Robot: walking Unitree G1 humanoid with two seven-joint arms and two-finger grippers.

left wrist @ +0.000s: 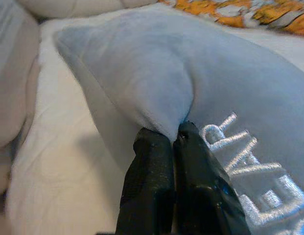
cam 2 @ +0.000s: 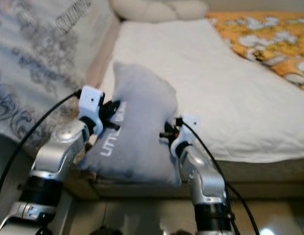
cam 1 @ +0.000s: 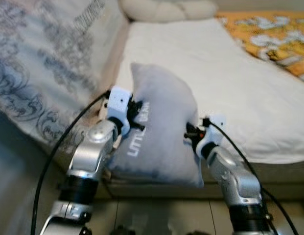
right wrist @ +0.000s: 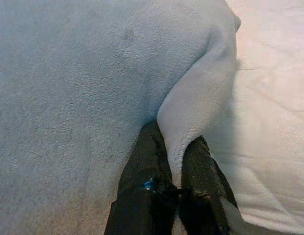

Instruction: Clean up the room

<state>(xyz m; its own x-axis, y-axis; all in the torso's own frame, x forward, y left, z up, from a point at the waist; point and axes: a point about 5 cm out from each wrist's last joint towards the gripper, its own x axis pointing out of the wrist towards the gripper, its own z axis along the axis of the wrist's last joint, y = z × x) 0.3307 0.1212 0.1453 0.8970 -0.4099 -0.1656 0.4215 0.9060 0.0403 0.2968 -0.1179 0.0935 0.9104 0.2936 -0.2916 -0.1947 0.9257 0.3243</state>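
A grey pillow (cam 1: 161,127) with white embroidered lettering is held up over the near edge of the bed (cam 1: 230,88). My left gripper (cam 1: 137,115) is shut on a fold at the pillow's left side; its fingers (left wrist: 156,161) pinch the grey fabric (left wrist: 156,98). My right gripper (cam 1: 191,131) is shut on the pillow's right edge, and a fold of the pillow (right wrist: 186,127) sits between its fingers (right wrist: 147,166).
The bed has a white cover, with an orange patterned blanket (cam 1: 274,34) at the far right and a cream cushion (cam 1: 166,10) at its head. A grey patterned quilt (cam 1: 44,63) hangs along the left. The floor (cam 1: 156,215) lies below the bed's edge.
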